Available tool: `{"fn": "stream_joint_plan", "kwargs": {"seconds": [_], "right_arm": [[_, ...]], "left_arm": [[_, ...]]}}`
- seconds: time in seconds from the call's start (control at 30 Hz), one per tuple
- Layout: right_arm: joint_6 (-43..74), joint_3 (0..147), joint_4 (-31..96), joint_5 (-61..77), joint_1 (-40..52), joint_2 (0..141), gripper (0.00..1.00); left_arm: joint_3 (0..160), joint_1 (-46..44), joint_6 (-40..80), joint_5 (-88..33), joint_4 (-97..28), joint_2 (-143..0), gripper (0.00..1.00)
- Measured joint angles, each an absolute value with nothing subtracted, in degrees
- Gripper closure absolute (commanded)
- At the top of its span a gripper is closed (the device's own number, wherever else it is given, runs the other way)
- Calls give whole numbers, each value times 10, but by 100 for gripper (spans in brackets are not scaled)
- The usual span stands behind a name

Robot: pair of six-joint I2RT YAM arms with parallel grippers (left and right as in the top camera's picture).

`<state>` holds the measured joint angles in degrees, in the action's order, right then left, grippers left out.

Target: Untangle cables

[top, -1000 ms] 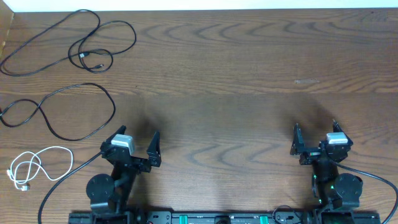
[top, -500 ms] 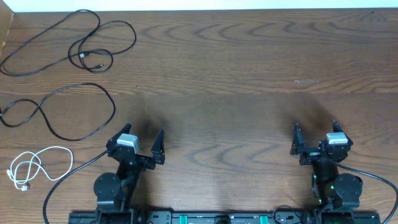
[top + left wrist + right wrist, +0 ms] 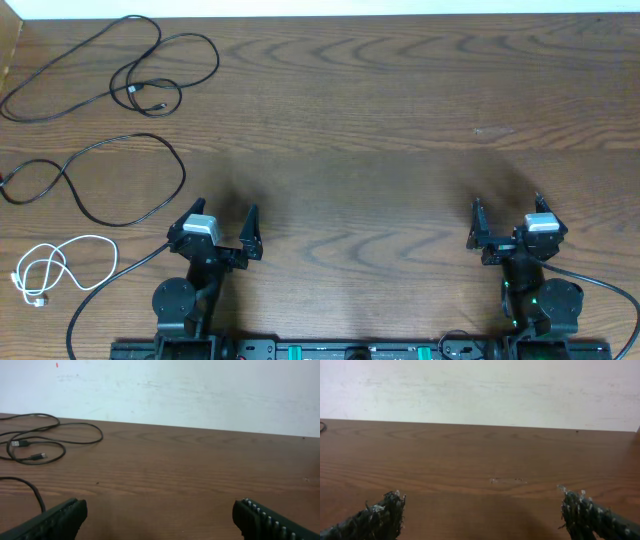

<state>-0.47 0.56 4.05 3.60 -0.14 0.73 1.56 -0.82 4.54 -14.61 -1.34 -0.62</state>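
Three cables lie apart at the table's left side. One long black cable [image 3: 136,93] loops at the far left corner, and the left wrist view shows it [image 3: 101,437] with its plugs inside the loop. A second black cable [image 3: 184,175] curves below it, with its end [image 3: 35,491] at that view's left edge. The short white cable [image 3: 90,238] is coiled near the front left edge. My left gripper [image 3: 222,215] [image 3: 160,510] is open and empty, to the right of the cables. My right gripper [image 3: 507,208] [image 3: 482,505] is open over bare wood at the front right.
The brown wooden table [image 3: 350,120] runs back to a white wall [image 3: 175,390]. Thick black wires [image 3: 110,280] [image 3: 600,283] trail from both arms' wrists out to the sides and toward the front edge. A pale scuff [image 3: 505,480] marks the wood ahead of the right gripper.
The left arm has shifted slightly to the right, then settled back a little. The right arm and the cables have not moved.
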Motion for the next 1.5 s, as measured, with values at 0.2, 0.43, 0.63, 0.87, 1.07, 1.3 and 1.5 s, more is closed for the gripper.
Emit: {"fn": "stream_joint_plan", "kwargs": {"seconds": [0.2, 0.43, 0.63, 0.87, 1.07, 1.3, 1.5], "right_arm": [[-5, 6, 41, 36, -1, 7, 1], [-5, 6, 41, 36, -1, 7, 1], [-5, 6, 41, 36, -1, 7, 1], [-5, 6, 41, 36, -1, 7, 1], [-5, 6, 41, 36, -1, 7, 1], [-5, 6, 41, 36, -1, 7, 1], [-5, 6, 41, 36, -1, 7, 1]], "left_arm": [[16, -8, 45, -140, -14, -6, 2], [16, -8, 44, -110, -17, -6, 2], [16, -8, 14, -99, -18, -6, 2], [16, -8, -3, -86, -20, -6, 2], [16, -8, -3, -86, -20, -6, 2], [16, -8, -4, -86, -19, -6, 2], [16, -8, -4, -86, -19, -6, 2]]}}
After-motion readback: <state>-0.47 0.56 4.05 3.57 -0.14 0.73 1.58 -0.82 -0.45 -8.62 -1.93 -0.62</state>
